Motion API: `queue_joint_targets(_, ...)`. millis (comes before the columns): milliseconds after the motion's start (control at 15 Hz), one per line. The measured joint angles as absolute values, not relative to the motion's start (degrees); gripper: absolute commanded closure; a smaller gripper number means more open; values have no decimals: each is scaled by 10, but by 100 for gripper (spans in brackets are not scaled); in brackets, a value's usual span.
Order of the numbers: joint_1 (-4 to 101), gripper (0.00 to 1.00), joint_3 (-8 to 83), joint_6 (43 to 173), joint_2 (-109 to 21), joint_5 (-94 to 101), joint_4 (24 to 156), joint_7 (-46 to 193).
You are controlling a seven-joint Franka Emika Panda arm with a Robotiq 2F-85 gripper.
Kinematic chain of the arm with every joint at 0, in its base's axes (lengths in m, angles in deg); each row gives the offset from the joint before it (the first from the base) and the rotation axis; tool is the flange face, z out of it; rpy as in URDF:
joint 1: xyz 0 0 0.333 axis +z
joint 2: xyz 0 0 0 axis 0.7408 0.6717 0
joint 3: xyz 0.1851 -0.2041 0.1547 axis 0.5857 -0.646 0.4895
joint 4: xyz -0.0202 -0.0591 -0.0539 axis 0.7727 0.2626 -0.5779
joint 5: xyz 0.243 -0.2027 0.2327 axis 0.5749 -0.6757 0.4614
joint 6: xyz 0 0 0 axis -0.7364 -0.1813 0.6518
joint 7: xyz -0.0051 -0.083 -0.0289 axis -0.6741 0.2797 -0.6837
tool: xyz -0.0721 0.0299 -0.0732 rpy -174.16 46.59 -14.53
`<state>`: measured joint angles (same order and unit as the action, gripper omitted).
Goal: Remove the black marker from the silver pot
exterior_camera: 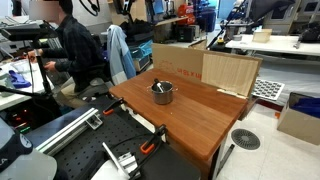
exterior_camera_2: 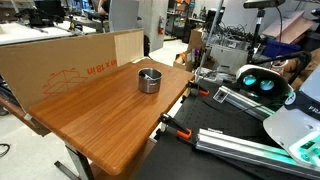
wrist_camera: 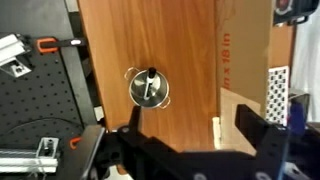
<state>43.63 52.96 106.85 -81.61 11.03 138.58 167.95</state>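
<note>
- We see the silver pot (exterior_camera: 162, 93) standing upright on the wooden worktop (exterior_camera: 190, 120), near the middle and with bare wood all round it in both exterior views.
- The black marker (wrist_camera: 150, 82) sits inside the pot, leaning against its wall, with one end poking just over the rim in the wrist view.
- A cardboard sheet (exterior_camera_2: 70, 65) stands on edge along the far side of the worktop, near the pot but not touching it (it carries red printing).
- Orange clamps (exterior_camera: 148, 147) grip the worktop's edge beside a black perforated plate (wrist_camera: 50, 100).
- A seated person (exterior_camera: 70, 45) and a blue garment (exterior_camera: 120, 52) are behind the worktop, well apart from the pot.
- Nothing lies over the pot's mouth.
- The gripper (wrist_camera: 190, 128) shows as a dark shape at the bottom of the wrist view, facing down at the worktop, its fingers (wrist_camera: 255, 125) spread wide with only wood between them and nothing held.
- The pot is well clear of the fingers, ahead of them.
</note>
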Motion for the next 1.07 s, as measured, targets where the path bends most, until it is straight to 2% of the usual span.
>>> queue_joint_targets(467,403,0,519,1101,-790,89,1439,1698)
queue_joint_targets(1067,400,0,516,1103,-770,78,1440,1706)
